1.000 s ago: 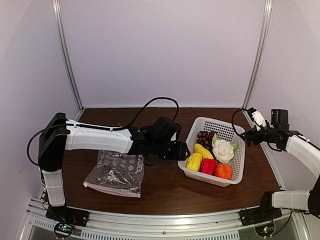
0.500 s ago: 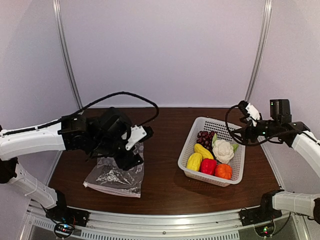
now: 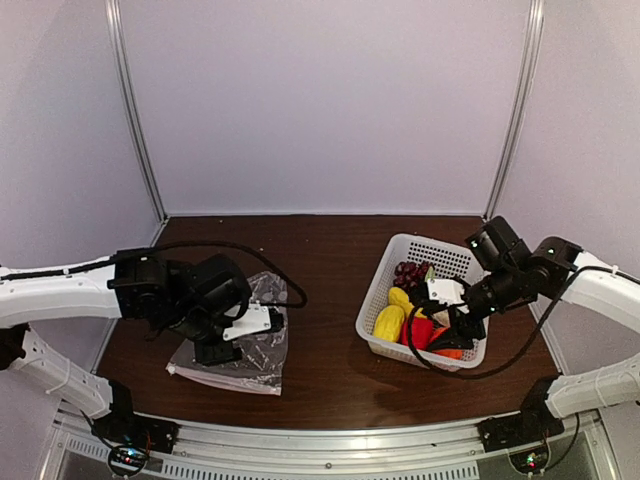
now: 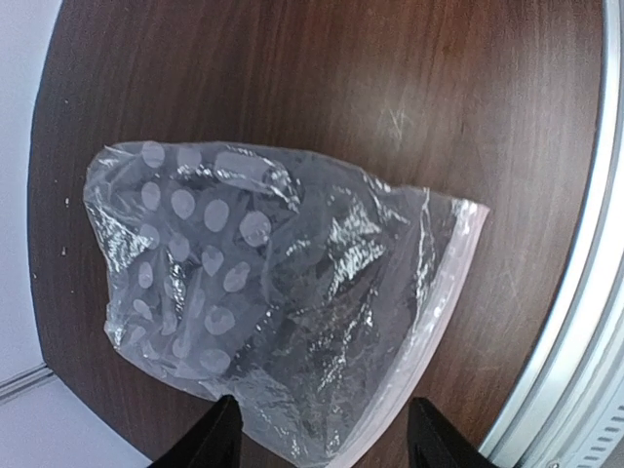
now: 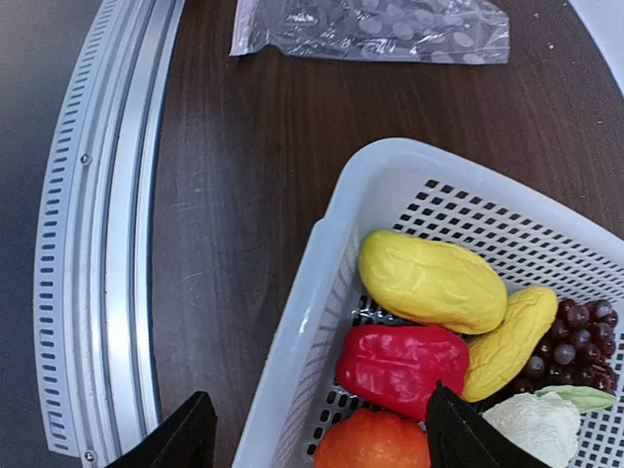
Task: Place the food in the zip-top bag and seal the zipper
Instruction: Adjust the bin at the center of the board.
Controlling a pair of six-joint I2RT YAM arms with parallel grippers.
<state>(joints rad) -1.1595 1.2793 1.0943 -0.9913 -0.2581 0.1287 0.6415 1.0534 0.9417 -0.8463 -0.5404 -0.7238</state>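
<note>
The white perforated basket (image 3: 470, 262) is sitting on the brown table (image 3: 330, 250), and all the food is lying inside it; two yellow banana-like pieces (image 5: 429, 283) are resting toward its near-left corner, with the dark purple grapes (image 5: 575, 336) lying behind them; the red pepper (image 5: 400, 366) and the orange round fruit (image 5: 370, 444) are sitting against its near wall, and the white cauliflower (image 5: 531, 424) is sitting just beside them, deeper in; the right gripper (image 5: 320, 395) is hovering over the basket's near part above the pepper, its fingers standing wide apart and gripping nothing; the zip-top bag (image 4: 263, 292) is lying crumpled on the table well to the left of the basket, apart from it, with the zipper (image 4: 434, 302) running along its edge on the side toward the table's near rail; whether that strip is pressed shut I cannot tell; the left gripper (image 4: 324, 409) is hanging over the bag, far from the basket, its fingers spread and clasping nothing.
</note>
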